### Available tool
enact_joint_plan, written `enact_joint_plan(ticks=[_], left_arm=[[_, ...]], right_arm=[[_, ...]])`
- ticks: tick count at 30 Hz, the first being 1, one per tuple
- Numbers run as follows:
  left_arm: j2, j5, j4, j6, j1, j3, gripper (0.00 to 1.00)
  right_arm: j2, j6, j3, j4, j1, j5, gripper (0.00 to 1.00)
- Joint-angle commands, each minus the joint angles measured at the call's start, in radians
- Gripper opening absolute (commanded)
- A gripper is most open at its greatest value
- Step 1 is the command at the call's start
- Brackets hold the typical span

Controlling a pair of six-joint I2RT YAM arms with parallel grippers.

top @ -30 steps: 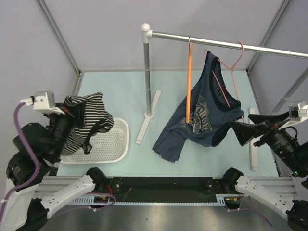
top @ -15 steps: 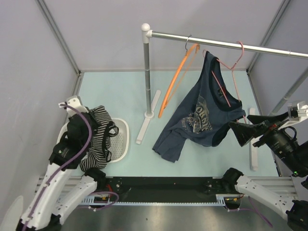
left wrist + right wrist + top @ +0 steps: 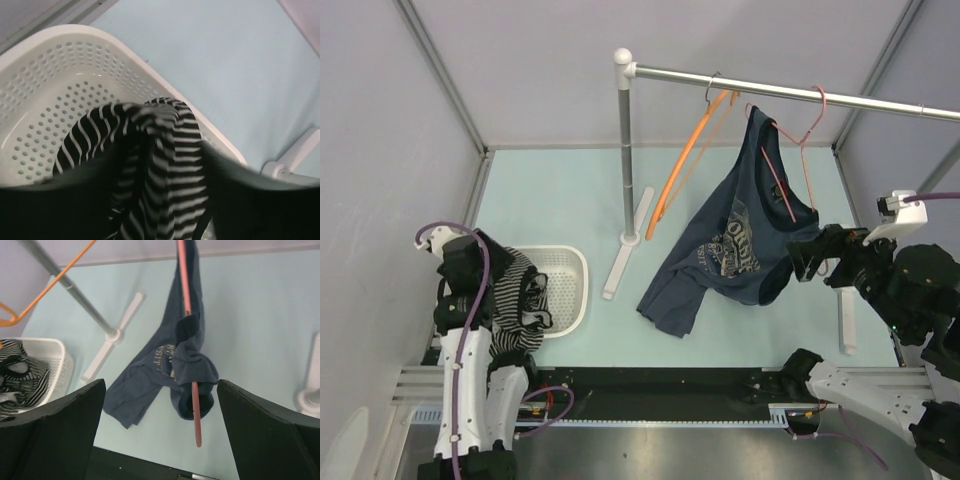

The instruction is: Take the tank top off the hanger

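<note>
Releasing the tank top [image 3: 515, 300] from my left fingers [image 3: 65, 200], I have its striped cloth bunched into a thick fold between the two dark pads, and my left gripper [image 3: 162, 195] is opening. From above, the top lies by that gripper in the near left side of the white basket [image 3: 568, 285], partly over the perforated floor and partly draped against my own left arm. In my left wrist view a loop of the stripes rises above the fingers, with the basket's rim and holes behind it.

The hanger [image 3: 688, 152] is bare. It hangs tilted by its silver hook from the metal rail [image 3: 790, 92], well apart from the top and the basket, its orange arms slanting down toward the upright post [image 3: 628, 150] of the rack.

Further right on the same rail, a navy T-shirt [image 3: 735, 240] with a printed graphic hangs from a thin pink hanger [image 3: 196, 415], its lower edge trailing onto the pale blue-green table [image 3: 560, 200].

My right gripper [image 3: 807, 262] is spread wide, holding nothing, its fingers [image 3: 60, 420] framing the T-shirt in the wrist view. From above it sits just beside the shirt's right edge; I cannot tell whether a fingertip touches the cloth
</note>
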Motion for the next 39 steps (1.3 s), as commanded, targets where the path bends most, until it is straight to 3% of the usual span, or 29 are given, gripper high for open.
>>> enact_joint_plan(ticks=[1,2,7,10,13,15,21,26,31,39], left_arm=[[-0.007,0.004,-0.015,-0.075,0.012,0.027,0.95],[-0.023,0.006,-0.006,-0.062,0.012,0.030,0.99],[-0.142,0.000,0.019,-0.034,0.012,0.089,0.99],[-0.137,0.085,0.022,-0.014,0.009,0.128,0.99],[-0.120,0.265,0.083,0.021,-0.009,0.132,0.99],[-0.105,0.375,0.121,0.034,-0.026,0.128,0.94],[-0.031,0.575,0.152,0.064,-0.154,0.103,0.85],[-0.057,0.616,0.174,0.046,-0.293,0.053,0.81],[-0.131,0.759,0.293,0.018,-0.377,-0.001,0.77],[-0.041,0.706,0.319,0.060,-0.647,-0.022,0.77]], right_arm=[[0.073,0.034,0.087,-0.099,0.006,0.171,1.00],[0.084,0.029,0.110,-0.102,0.006,0.176,1.00],[0.116,-0.010,0.159,-0.090,0.006,0.188,1.00],[0.151,-0.024,0.196,-0.088,0.006,0.204,0.99],[0.177,-0.038,0.227,-0.082,0.006,0.204,1.00],[0.200,-0.044,0.236,-0.081,0.006,0.213,1.00],[0.254,-0.063,0.255,-0.070,0.006,0.250,0.99],[0.294,-0.069,0.235,-0.061,-0.005,0.270,0.99],[0.312,-0.075,0.161,-0.025,-0.069,0.225,0.89],[0.277,-0.090,0.060,0.030,-0.178,0.090,0.65]])
